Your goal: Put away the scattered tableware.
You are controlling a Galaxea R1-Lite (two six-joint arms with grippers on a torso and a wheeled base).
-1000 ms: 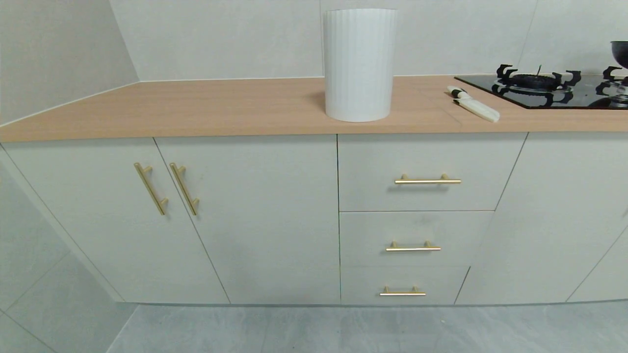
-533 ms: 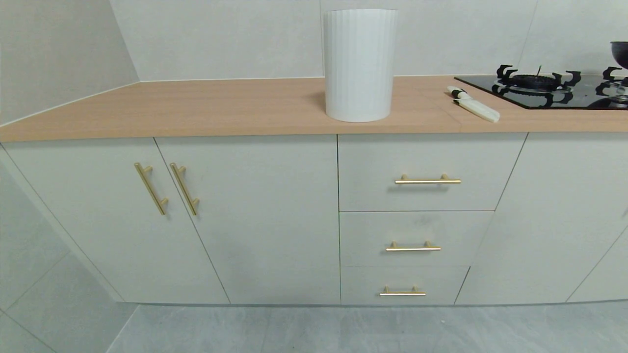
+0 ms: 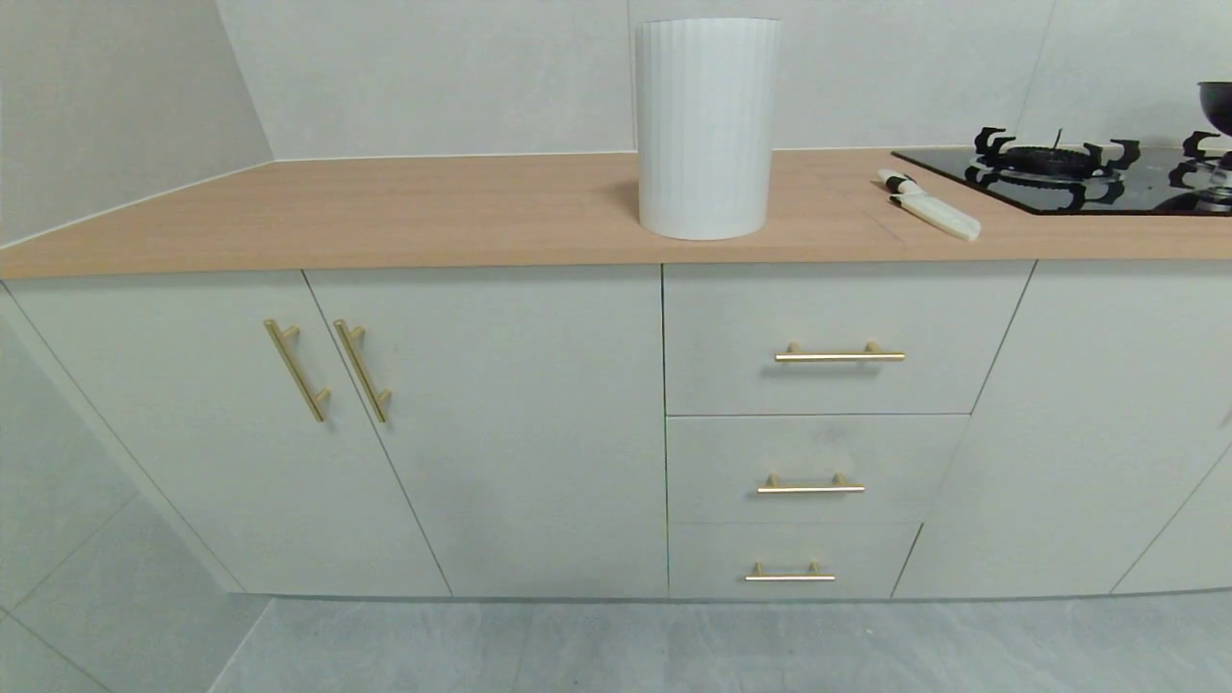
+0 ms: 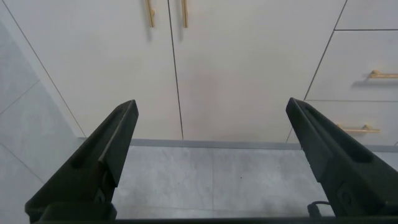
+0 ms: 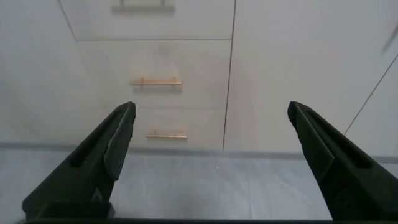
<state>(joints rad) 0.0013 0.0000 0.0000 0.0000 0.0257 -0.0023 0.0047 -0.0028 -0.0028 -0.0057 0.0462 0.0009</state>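
Note:
A white knife with a black-banded handle lies on the wooden countertop, just left of the black stove. A tall white ribbed container stands on the counter near its front edge, above the drawers. My left gripper hangs low and open, facing the cabinet doors above the floor. My right gripper is open too, held low in front of the lower drawers. Nothing sits between either pair of fingers.
Three drawers with gold handles stack below the container. Two cabinet doors with gold handles are to the left. A black gas stove occupies the counter's right end. Grey tiled floor lies in front.

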